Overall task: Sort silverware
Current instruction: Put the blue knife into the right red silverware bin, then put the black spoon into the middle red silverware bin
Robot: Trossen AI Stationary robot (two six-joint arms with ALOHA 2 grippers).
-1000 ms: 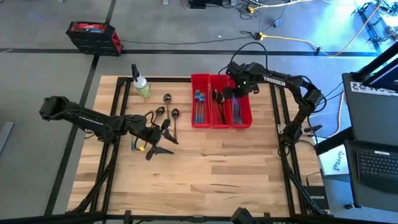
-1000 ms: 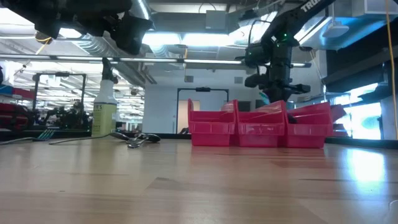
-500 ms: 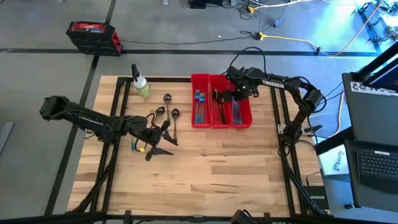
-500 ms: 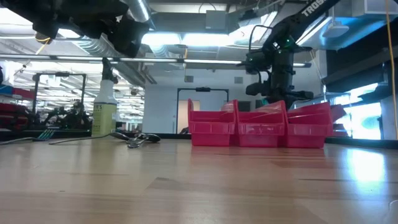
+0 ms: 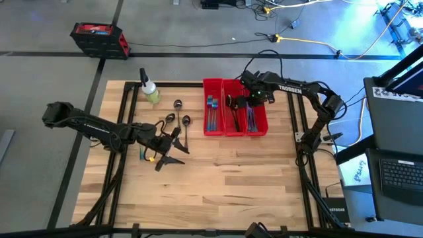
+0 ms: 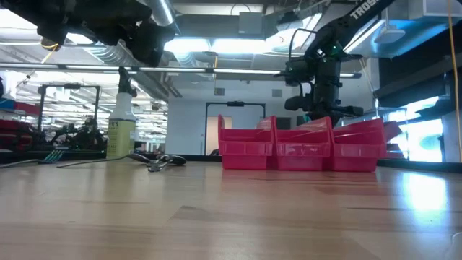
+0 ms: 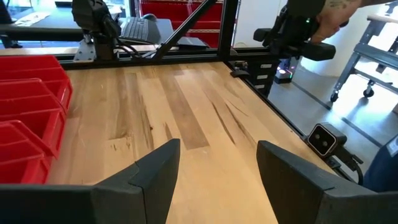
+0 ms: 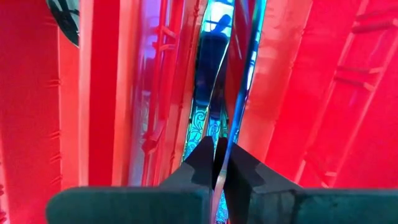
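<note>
Your right pincer point(image 5: 252, 100) hung over the rightmost red bin point(image 5: 256, 116), fingers pinched tight on a thin iridescent knife point(image 8: 239, 106) pointing down into it, w/ more knives below. Left pincer point(image 5: 173, 147) stood half open, empty, above the desk point(image 5: 225, 185) just near of the loose dark spoons point(image 5: 178, 119). Forks point(image 5: 211, 109) lay in the leftmost bin.

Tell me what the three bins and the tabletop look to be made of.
Red bins: apparently glossy moulded plastic, judging by the ribbed, shiny walls seen from the right wrist. Tabletop: light wood planks with visible grain and seams, likely smooth-finished butcher block.
</note>
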